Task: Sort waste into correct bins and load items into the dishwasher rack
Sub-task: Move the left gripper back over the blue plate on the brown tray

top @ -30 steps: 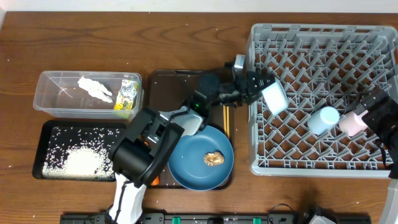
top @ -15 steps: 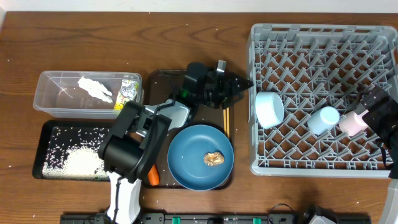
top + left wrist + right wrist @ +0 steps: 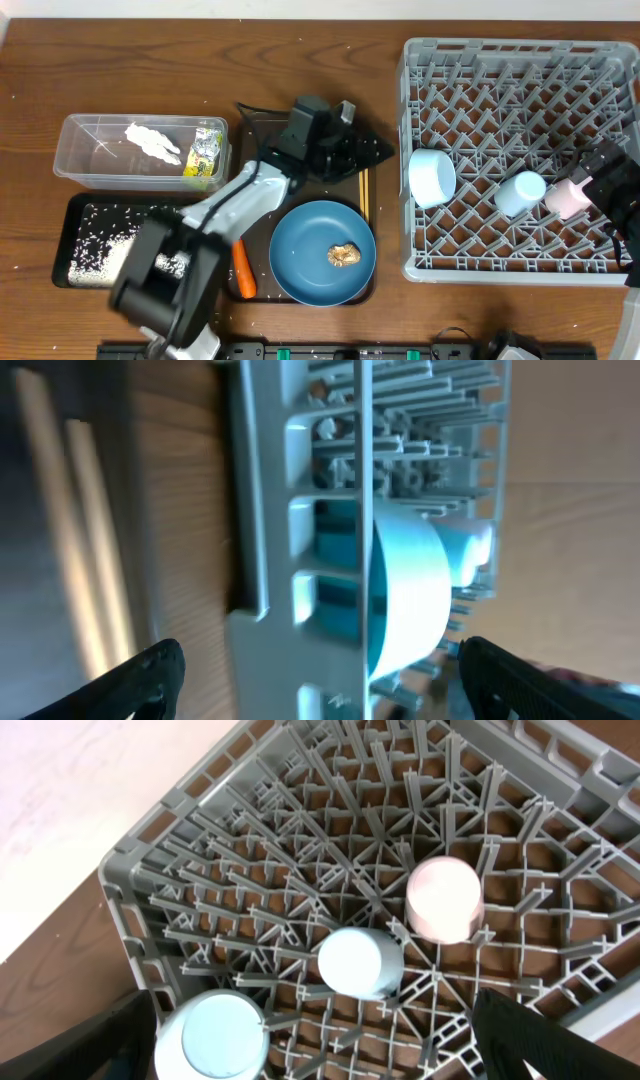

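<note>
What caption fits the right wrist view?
Pale bowl, light-blue cup and pinkish cup sit in the grey rack.

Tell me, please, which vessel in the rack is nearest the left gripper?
The pale-blue bowl by the rack's left wall; the light-blue cup and pinkish-white cup stand farther right.

Dk brown serving tray [image 3: 325, 188] mid wood table [image 3: 150, 70].

Wooden table [image 3: 120, 70], well laden.
At left a clear tub [image 3: 95, 155] and black tray [image 3: 120, 198], in the middle a dark serving tray [image 3: 260, 135], at right a grey rack [image 3: 500, 268].
</note>
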`<state>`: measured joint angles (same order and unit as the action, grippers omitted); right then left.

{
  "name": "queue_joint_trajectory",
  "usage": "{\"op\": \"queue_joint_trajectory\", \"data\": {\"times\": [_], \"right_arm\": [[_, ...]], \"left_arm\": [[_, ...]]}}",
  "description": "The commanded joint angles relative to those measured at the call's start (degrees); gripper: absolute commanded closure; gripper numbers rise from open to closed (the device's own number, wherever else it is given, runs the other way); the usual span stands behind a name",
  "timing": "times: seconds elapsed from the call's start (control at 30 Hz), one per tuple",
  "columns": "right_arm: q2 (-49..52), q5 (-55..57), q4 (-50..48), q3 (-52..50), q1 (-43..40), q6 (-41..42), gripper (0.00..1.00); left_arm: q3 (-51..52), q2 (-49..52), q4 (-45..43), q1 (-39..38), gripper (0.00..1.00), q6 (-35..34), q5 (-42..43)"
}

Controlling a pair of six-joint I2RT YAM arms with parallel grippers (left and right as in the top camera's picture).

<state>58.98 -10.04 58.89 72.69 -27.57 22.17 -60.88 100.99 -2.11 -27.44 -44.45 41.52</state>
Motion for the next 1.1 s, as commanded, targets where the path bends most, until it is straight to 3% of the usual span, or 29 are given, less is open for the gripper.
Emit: {"op": "queue_joint_trajectory", "data": {"times": [0.0,0.13,0.17,0.27,0.4,0.67,0.77,1.07], "right_arm": [[-0.2,-2.2,-0.2,0.7,-0.2,-1.0,0.06],[-0.2,-8.9,-0.5,0.7,-0.1,-6.3,0.08],[-0.2,-10.5,-0.4,0.7,-0.1,-7.9,0.09],[-0.2,-12.9,0.1,0.7,-0.1,-10.1,0.08],[-0.2,-16.1,0.2,0.7,0.9,-11.5,0.08],[-0.1,-17.9,-0.1,0.7,6.9,-17.5,0.14],[-0.1,-17.8,0.2,0.7,10.6,-19.6,0.17],[2.7,-16.8,0.1,0.7,18.9,-19.5,0.23]], "left_arm": [[-0.1,-6.4,6.0,2.0,0.12,11.1,-8.5],[-0.2,-13.1,16.4,3.7,0.11,17.9,-17.2],[-0.2,-14.9,19.0,3.8,0.04,19.9,-19.4],[-0.2,-19.7,25.5,3.6,0.02,25.9,-25.1],[-0.2,-24.8,31.1,3.7,0.02,31.4,-27.2],[-0.2,-30.7,37.9,3.7,0.02,33.7,-27.4],[-0.2,-30.8,40.4,3.7,0.02,33.8,-31.6],[-0.2,-30.8,44.8,6.4,0.02,31.3,-35.1]]}}
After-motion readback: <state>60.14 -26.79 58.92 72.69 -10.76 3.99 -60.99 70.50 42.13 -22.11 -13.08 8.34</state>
